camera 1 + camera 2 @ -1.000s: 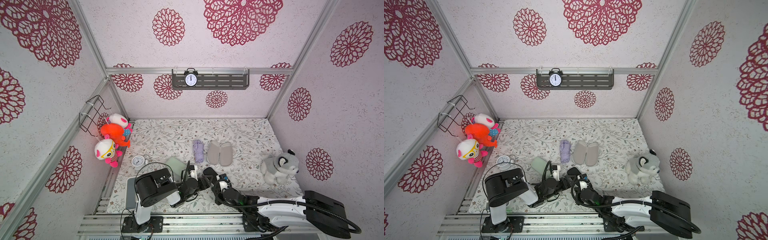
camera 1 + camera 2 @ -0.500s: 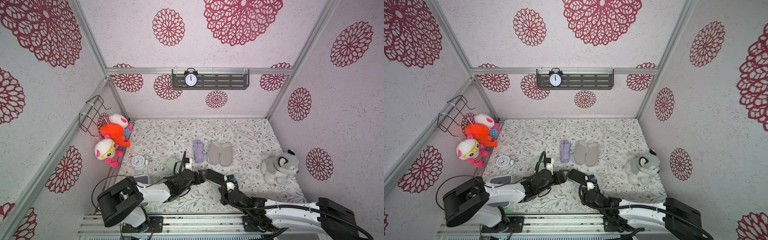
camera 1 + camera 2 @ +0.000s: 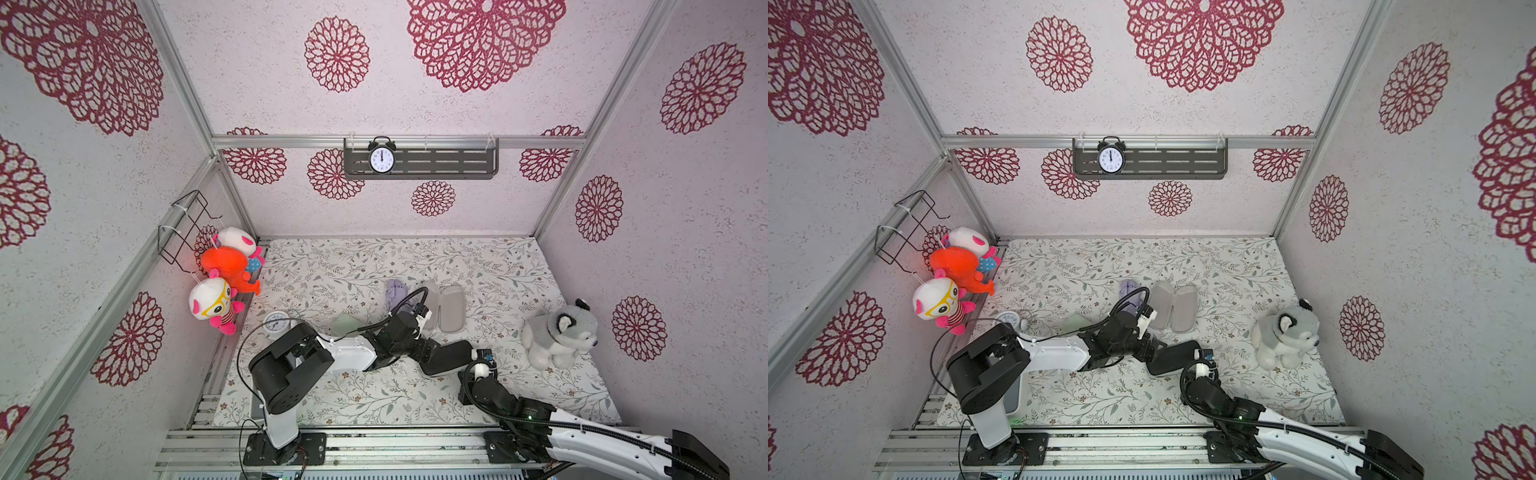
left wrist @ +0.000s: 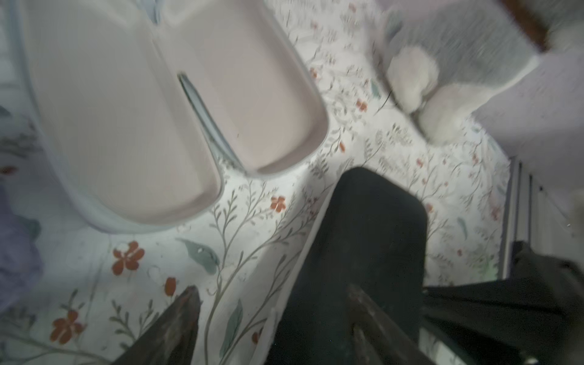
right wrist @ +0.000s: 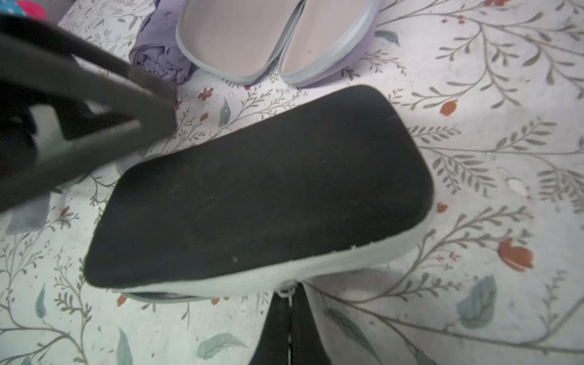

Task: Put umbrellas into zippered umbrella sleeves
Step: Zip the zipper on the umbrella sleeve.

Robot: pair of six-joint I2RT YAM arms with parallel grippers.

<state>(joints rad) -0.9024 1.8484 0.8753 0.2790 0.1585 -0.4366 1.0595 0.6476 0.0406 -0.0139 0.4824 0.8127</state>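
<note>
The black sleeve [image 3: 444, 357] [image 3: 1173, 359] lies closed on the flowered cloth, its pale zipper edge [image 5: 316, 268] facing my right arm. My right gripper [image 5: 289, 294] [image 3: 478, 363] is shut on the zipper pull at that edge. My left gripper [image 4: 275, 313] [image 3: 419, 345] stands open at the sleeve's other end, one finger [image 4: 363, 316] over the black shell and the other over the cloth. Behind them the lilac sleeve [image 3: 442, 307] [image 4: 126, 110] [image 5: 275, 31] lies open, showing its lining. The lilac umbrella [image 3: 395, 293] [image 5: 161, 60] rests beside it. A mint green piece [image 3: 345, 324] is half hidden by the left arm.
A plush husky [image 3: 559, 334] sits at the right of the cloth. A small alarm clock [image 3: 276, 326] stands at the left, under plush toys [image 3: 224, 274] hung on the wall. A grey tray [image 3: 1014, 399] lies by the left arm's base.
My right gripper has moved to the right along the black sleeve's edge, still shut. The left arm has swung round and its open gripper has followed to the right, over the sleeve's end.
</note>
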